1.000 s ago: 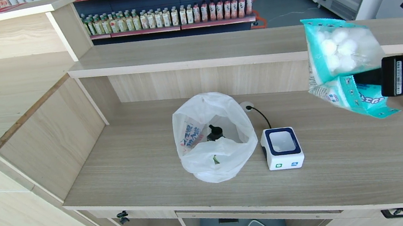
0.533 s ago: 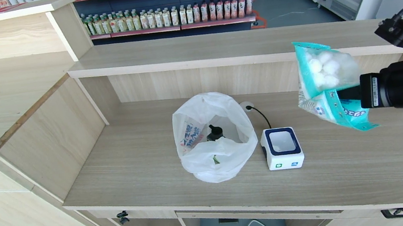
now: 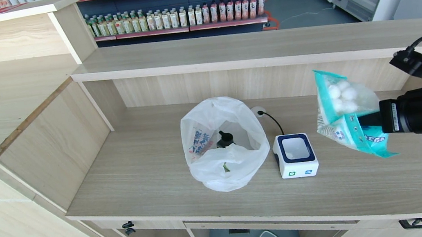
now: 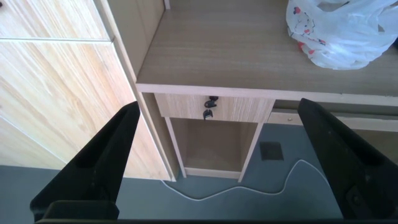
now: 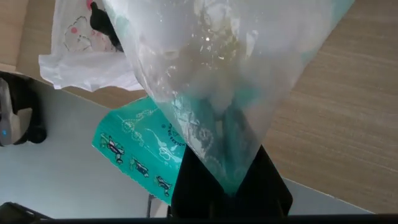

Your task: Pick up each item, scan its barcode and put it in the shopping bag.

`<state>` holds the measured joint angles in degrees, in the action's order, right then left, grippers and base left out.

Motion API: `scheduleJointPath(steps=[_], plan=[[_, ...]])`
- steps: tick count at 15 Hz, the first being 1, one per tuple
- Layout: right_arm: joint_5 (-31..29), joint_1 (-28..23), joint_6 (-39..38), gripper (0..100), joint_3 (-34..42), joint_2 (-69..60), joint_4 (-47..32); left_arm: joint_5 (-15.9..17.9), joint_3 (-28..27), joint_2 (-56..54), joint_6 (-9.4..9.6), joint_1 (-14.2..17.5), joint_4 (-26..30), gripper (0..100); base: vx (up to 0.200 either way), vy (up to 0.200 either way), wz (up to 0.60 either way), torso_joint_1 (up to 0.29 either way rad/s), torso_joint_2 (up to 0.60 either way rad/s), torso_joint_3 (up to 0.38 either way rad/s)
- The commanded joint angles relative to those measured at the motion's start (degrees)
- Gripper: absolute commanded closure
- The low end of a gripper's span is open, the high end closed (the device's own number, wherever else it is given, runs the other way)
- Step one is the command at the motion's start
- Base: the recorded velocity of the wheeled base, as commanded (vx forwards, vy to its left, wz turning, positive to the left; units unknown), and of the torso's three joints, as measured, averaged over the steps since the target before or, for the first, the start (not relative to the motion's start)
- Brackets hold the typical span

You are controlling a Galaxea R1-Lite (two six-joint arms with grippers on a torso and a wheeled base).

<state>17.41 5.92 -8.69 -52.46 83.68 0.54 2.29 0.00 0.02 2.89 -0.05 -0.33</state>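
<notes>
While clamped on cotton-ball bag [image 3: 343, 110], right tool [image 3: 365, 120] lowering above counter [image 3: 369, 185]; left tool [image 4: 217, 160] apart.

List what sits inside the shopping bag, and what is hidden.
Inside the bag, a printed packet stands beside a black pump top; something green shows lower down. The bag's folds cover the rest of each, and anything beneath.
</notes>
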Motion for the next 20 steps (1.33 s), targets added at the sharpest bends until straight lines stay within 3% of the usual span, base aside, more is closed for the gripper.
scheduleJointPath(steps=[1,5,11,20], plan=[[0.0,-3.2,0.0,100,1.4,1.4,0.0,0.0,0.0,0.0,0.01,0.0,0.0,0,0.0,0.0,0.0,0.0,0.0,0.0],[0.0,-4.3,-3.5,100,2.4,1.8,0.0,0.0,0.0,0.0,0.01,0.0,0.0,0,0.0,0.0,0.0,0.0,0.0,0.0],[0.0,-0.7,-6.2,100,8.2,1.3,1.7,0.0,0.0,0.0,0.01,0.0,0.0,0,0.0,0.0,0.0,0.0,0.0,0.0],[0.1,1.6,-6.3,100,7.8,6.8,6.0,0.0,0.0,0.0,0.01,0.0,0.0,0,0.0,0.0,0.0,0.0,0.0,0.0]])
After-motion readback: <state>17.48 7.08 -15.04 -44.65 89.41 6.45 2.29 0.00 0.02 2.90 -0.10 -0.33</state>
